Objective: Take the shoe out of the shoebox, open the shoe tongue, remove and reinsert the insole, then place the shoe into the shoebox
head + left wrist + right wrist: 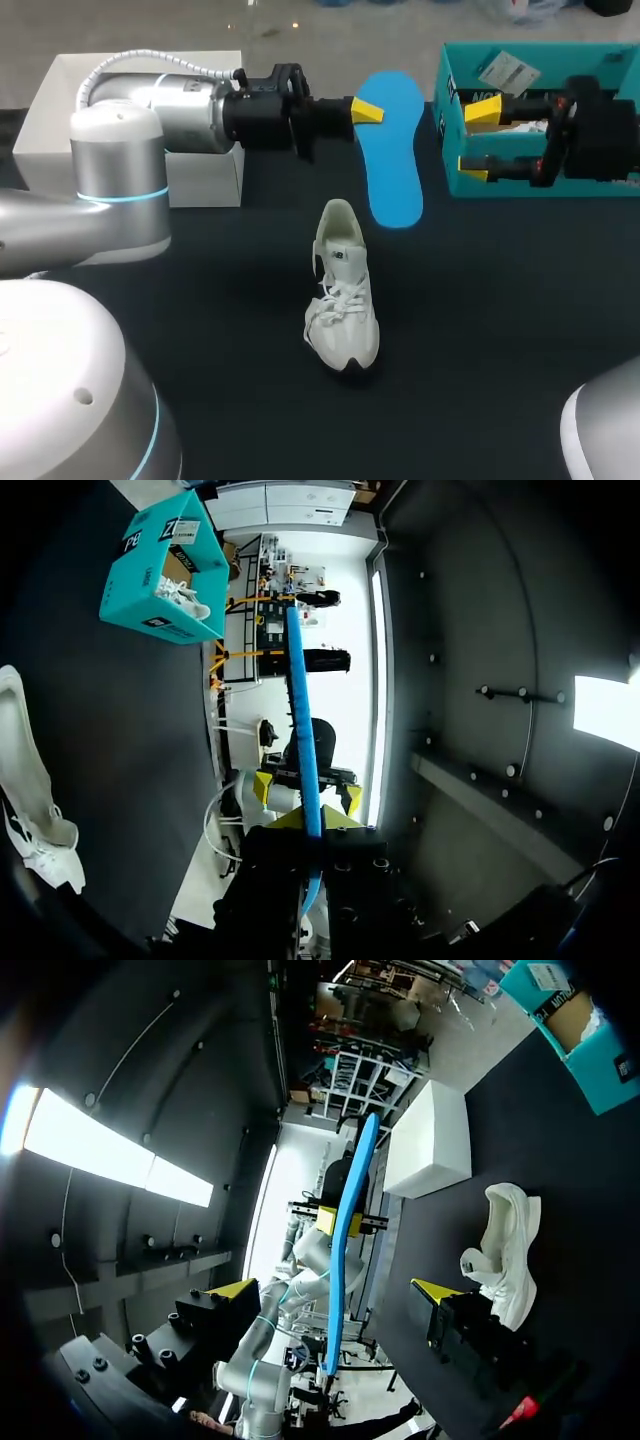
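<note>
Your left hand (366,110) is pressed on the blue insole (391,150) and pinches it at one long edge, near the end farther from you. The insole is lifted off the counter (480,330). From the left wrist you see it edge-on, running straight out between the fingers.

The white shoe (343,292) stands on its sole in the middle of the counter, heel away from you and toe toward you. It is apart from both hands, and the insole hangs just beyond its heel.

Your right hand (478,142) is spread wide with nothing between its fingers. It hangs high by the teal shoebox (530,60), which sits at the far right of the counter with some white paper inside.

A white box (150,75) stands at the far left, behind your left arm.
</note>
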You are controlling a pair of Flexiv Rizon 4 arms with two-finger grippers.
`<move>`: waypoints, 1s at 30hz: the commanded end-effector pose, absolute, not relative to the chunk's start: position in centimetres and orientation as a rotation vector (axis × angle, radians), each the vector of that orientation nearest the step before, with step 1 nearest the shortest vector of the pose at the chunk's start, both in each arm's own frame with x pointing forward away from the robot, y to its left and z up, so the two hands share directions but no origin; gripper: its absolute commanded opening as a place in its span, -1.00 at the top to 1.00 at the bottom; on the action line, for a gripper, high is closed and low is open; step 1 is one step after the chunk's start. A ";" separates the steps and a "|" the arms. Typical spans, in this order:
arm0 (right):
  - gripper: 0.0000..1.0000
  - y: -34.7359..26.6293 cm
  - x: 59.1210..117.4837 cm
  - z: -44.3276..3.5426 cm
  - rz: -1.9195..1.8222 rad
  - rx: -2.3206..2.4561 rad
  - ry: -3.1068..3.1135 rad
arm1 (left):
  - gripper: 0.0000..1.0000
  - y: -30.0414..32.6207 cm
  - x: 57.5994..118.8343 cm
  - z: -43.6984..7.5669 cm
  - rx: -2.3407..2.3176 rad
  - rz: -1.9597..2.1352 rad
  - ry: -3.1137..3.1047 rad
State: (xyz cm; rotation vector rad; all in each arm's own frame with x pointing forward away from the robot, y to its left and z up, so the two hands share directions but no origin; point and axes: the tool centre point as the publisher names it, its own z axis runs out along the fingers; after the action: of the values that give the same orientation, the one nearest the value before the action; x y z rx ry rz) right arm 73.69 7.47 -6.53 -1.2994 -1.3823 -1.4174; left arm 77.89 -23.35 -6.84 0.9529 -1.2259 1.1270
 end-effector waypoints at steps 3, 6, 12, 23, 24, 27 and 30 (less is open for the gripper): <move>-1.00 6.7 74.5 -6.5 -1.376 -1.324 -1.404 | 1.00 -23.3 77.8 -6.6 0.950 1.114 -1.238; -1.00 6.6 74.6 -6.6 -1.420 -1.318 -1.360 | 1.00 -23.4 77.7 -6.6 0.946 1.107 -1.241; -1.00 6.6 74.6 -6.6 -1.420 -1.318 -1.360 | 1.00 -23.3 78.1 -6.7 0.936 1.108 -1.236; -1.00 6.6 74.6 -6.6 -1.420 -1.318 -1.360 | 1.00 -22.4 79.2 -6.8 0.718 1.506 -1.590; -1.00 6.6 74.6 -6.6 -1.420 -1.318 -1.360 | 1.00 -22.4 79.2 -6.8 0.718 1.506 -1.590; -1.00 6.6 74.6 -6.6 -1.420 -1.318 -1.360 | 1.00 -22.4 79.2 -6.8 0.718 1.506 -1.590; -1.00 6.6 74.6 -6.6 -1.420 -1.318 -1.360 | 1.00 -22.4 79.2 -6.8 0.718 1.506 -1.590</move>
State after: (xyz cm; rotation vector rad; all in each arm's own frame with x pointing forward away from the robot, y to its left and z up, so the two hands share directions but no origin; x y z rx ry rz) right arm 74.54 6.40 -6.56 -1.3159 -1.3603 -1.4210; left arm 79.92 -22.36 -6.46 0.7250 -1.5991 1.4453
